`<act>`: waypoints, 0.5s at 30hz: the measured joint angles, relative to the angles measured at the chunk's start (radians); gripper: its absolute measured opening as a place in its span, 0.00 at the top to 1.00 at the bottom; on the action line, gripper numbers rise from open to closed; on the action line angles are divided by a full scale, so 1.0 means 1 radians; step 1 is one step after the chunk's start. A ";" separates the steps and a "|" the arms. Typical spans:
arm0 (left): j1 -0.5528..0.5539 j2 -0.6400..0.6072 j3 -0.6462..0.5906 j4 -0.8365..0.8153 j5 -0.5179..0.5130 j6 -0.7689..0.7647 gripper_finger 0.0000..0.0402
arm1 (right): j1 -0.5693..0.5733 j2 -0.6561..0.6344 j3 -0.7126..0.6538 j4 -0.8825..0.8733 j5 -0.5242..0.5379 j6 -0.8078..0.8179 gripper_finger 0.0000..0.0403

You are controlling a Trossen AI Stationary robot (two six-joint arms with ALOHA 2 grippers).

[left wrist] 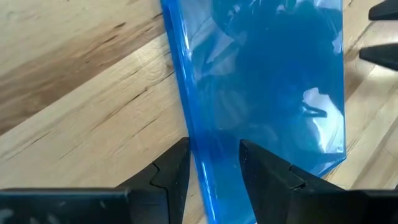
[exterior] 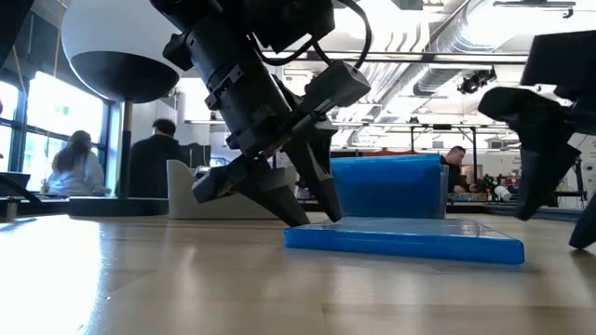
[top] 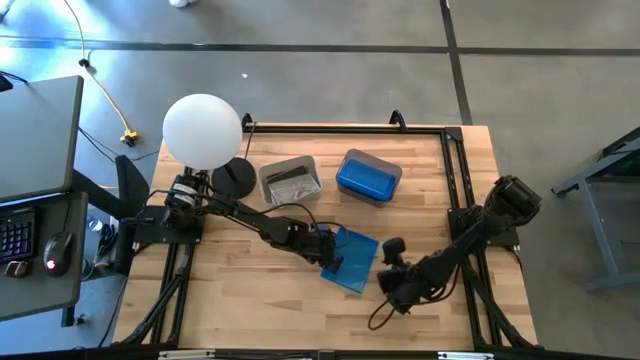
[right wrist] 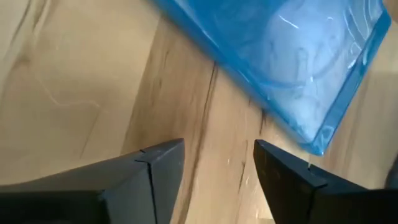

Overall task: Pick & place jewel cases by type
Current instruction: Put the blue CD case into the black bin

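While the left gripper (left wrist: 214, 163) stands part open around one edge of the blue jewel case (left wrist: 261, 87), the right gripper (right wrist: 217, 163) stands open just beside its corner.

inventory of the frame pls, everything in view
blue case: 1, translucent blue, flat on the table centre-front, between the two grippers
blue tub: 1, blue, rear centre of the table, right of the grey tub
grey tub: 1, grey, rear centre; light, clear-silvery contents, cannot tell what
lamp: 1, white globe on a black round base, rear left
table: 1, light wood
desk: 1, grey, left of the table, with keyboard and mouse
people: several, in the room behind, low view
left gripper: 1, dark, fingers either side of the blue case's left edge
right gripper: 1, dark, open, just right of the blue case, holding nothing
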 joint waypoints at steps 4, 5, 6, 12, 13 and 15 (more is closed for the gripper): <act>0.003 0.000 -0.001 0.003 0.007 -0.035 0.66 | -0.043 -0.001 0.000 0.060 -0.049 0.081 0.47; 0.003 0.000 -0.001 0.006 0.016 -0.036 0.66 | -0.058 -0.001 0.001 0.063 -0.070 0.110 0.46; 0.004 0.000 -0.001 0.010 0.025 -0.036 0.66 | -0.074 -0.003 0.001 0.062 -0.096 0.146 0.45; 0.002 0.004 -0.002 0.065 0.053 -0.034 0.66 | -0.154 -0.004 0.002 0.061 -0.185 0.344 0.45; 0.003 0.006 -0.002 0.060 0.053 -0.034 0.66 | -0.161 -0.004 0.002 0.063 -0.194 0.355 0.45; 0.004 0.014 -0.002 0.054 0.048 -0.034 0.66 | -0.172 -0.004 0.002 0.068 -0.213 0.359 0.45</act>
